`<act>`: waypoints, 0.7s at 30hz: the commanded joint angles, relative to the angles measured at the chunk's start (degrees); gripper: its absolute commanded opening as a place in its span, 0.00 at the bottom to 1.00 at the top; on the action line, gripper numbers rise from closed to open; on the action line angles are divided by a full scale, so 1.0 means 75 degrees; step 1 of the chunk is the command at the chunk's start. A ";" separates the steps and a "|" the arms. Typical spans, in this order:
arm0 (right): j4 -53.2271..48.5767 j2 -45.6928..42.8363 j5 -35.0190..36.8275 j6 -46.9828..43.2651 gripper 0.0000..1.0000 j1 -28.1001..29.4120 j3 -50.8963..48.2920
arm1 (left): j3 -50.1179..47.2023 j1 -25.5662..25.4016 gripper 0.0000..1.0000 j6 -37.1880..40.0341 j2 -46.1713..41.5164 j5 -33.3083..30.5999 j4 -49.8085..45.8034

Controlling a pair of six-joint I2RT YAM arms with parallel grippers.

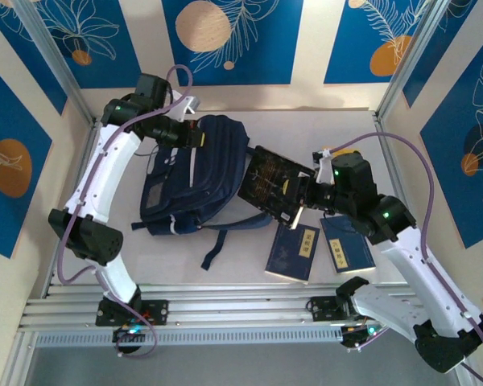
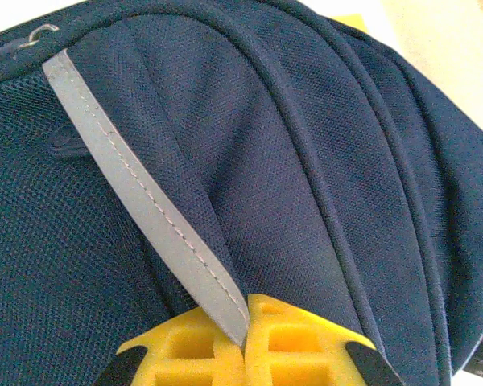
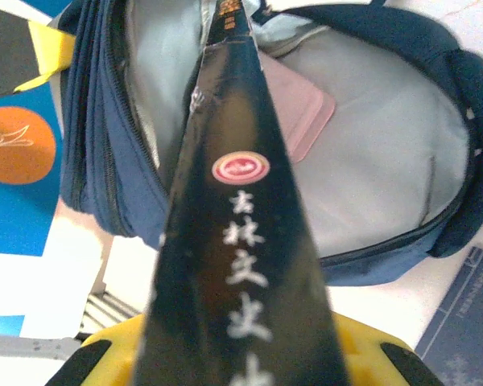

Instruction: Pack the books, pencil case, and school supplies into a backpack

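Navy book (image 1: 294, 251), pale label, flat on the white table (image 1: 177, 261), nearest the arm bases. A second navy book (image 1: 348, 244) lies just beside it, to its right.

Above and behind these is the right gripper (image 1: 299, 193), its yellow pads clamped on the near edge of the black book (image 1: 270, 178). The book's gold-patterned cover faces up. It is held off the table, and its far end reaches the mouth of the bag; whether it touches the fabric I cannot tell.

Left of centre lies the backpack (image 1: 185, 181), navy, on the table with its main compartment unzipped and pale grey lining showing. The pencil case (image 3: 302, 112), pale pink, rests inside that compartment against the lining.

Farthest back is the left gripper (image 1: 195, 137), its fingers pinched together on the backpack's grey stripe (image 2: 145, 209) at the bag's far edge.
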 commanded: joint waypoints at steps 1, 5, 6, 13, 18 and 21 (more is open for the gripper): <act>0.0389 0.0205 -0.1386 -0.0082 0.00 -0.0200 0.0133 | 0.0186 0.0219 0.00 0.0164 -0.0664 0.1265 0.1039; 0.1077 0.0405 -0.2071 0.0546 0.00 -0.0411 -0.0243 | -0.0154 0.0474 0.00 -0.0040 -0.0895 0.2156 0.1435; 0.1415 0.0385 -0.2216 0.0678 0.00 -0.0449 -0.0403 | -0.0241 0.0534 0.00 -0.0071 -0.0966 0.2324 0.1536; 0.3309 0.1553 -0.4280 0.1669 0.00 -0.0934 -0.0587 | -0.0542 0.0619 0.00 -0.0252 -0.1162 0.3122 0.1896; 0.3271 0.2607 -0.4473 0.1296 0.00 -0.0971 0.0083 | -0.0549 0.0624 0.00 -0.0278 -0.1170 0.3302 0.1970; 0.2766 0.3144 -0.4083 0.0822 0.00 -0.0839 0.0628 | -0.0535 0.0620 0.00 -0.0325 -0.1184 0.3372 0.2034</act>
